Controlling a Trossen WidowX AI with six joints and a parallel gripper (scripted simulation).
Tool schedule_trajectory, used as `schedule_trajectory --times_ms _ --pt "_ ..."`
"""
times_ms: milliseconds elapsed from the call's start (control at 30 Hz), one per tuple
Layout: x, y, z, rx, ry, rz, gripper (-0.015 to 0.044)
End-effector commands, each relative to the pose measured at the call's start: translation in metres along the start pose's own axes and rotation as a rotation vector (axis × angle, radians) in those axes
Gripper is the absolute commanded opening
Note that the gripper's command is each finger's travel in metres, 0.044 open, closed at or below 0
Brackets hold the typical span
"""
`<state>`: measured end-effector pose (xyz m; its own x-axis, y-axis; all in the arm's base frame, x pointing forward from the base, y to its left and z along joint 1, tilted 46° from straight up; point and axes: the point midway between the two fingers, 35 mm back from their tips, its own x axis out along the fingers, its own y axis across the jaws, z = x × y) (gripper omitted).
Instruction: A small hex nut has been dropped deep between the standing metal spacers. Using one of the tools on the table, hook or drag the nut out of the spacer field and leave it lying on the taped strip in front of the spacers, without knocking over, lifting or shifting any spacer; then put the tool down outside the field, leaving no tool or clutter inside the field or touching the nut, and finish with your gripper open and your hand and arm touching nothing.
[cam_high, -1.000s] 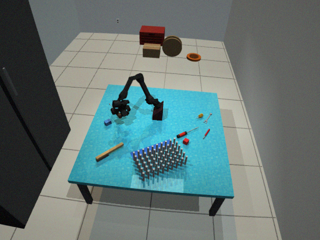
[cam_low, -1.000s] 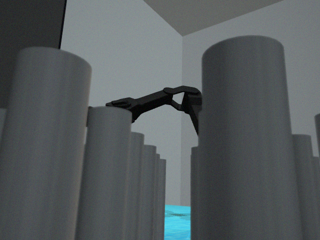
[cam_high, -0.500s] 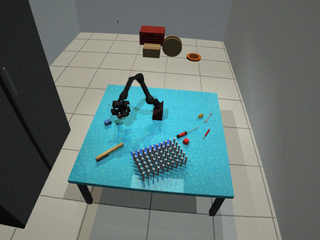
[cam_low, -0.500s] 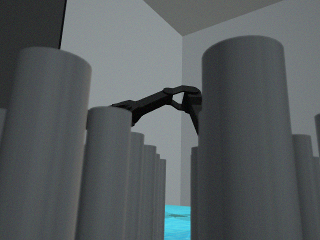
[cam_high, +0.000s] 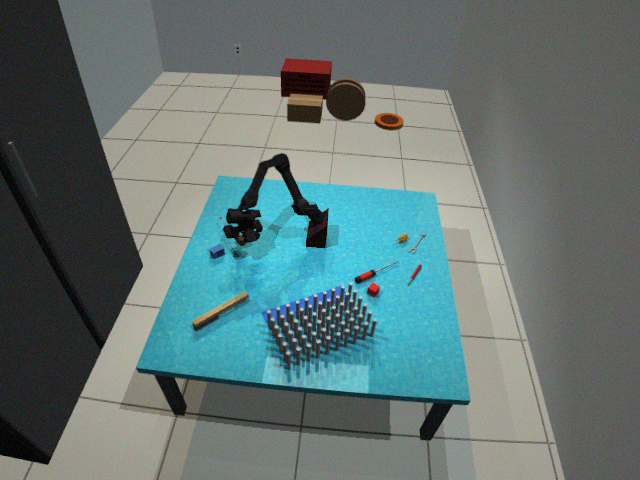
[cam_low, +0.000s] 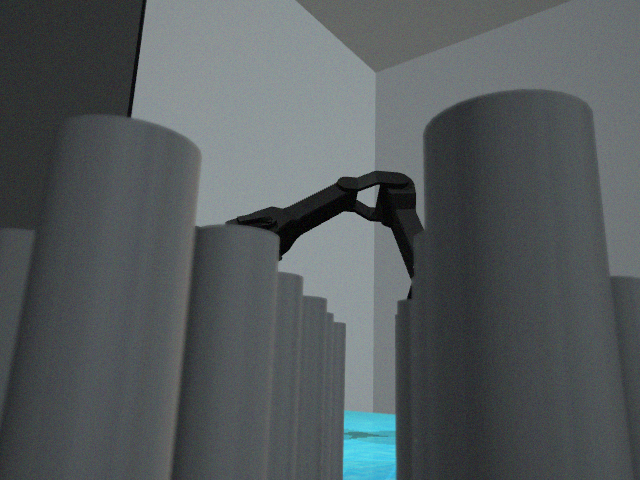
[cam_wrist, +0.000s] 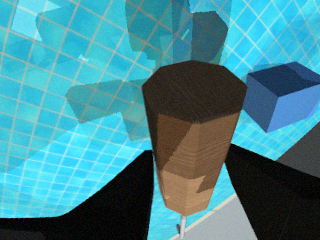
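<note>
- Hex nut: not visible in any of the three views. By the task, it lies deep among the spacers; its exact lane cannot be told.
- Hand (cam_high: 242, 231) (cam_wrist: 188, 154): part open, fingers closed on the wooden handle (cam_high: 240, 240) (cam_wrist: 192, 150) of a tool with a thin metal shank. Risk: if the grip is on tapered faces, side load on the tip can turn or slide the handle.
- Blue block (cam_high: 217, 251) (cam_wrist: 295, 102): beside the hand. A low sideways sweep can strike it. Raise the tool before traversing.
- Counter (cam_high: 361, 217) (cam_low: 369, 459) (cam_wrist: 50, 190): its side edge runs close to the hand. A tool dropped here can roll off. Travel inward.
- Wooden bar (cam_high: 222, 310): lies between the hand's side and the field. Pass above it, or use the room on the arm base's side.
- Taped strip (cam_high: 292, 308): borders the near row of spacers on the arm's side; this is the approach and exit edge.
- Spacers (cam_high: 373, 329) (cam_low: 516, 258): upright, in narrow lanes. A tilted shank, or fingers lowered too far, can topple one. Align the shank with a lane first.
- Red block (cam_high: 373, 289) and screwdriver (cam_high: 365, 276): both near the field's far corner. Keep wide swings of the arm (cam_high: 260, 178) (cam_low: 315, 204) above them.
</note>
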<state>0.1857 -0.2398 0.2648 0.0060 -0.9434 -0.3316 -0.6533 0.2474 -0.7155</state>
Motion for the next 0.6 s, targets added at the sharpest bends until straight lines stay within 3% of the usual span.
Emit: schedule_trajectory --times_ms 0,567 --pt "0.0027 0.0010 0.0007 -0.005 0.000 -0.002 0.0000" --pt "0.0122 0.0037 0.0017 -0.007 0.004 -0.011 0.0000"
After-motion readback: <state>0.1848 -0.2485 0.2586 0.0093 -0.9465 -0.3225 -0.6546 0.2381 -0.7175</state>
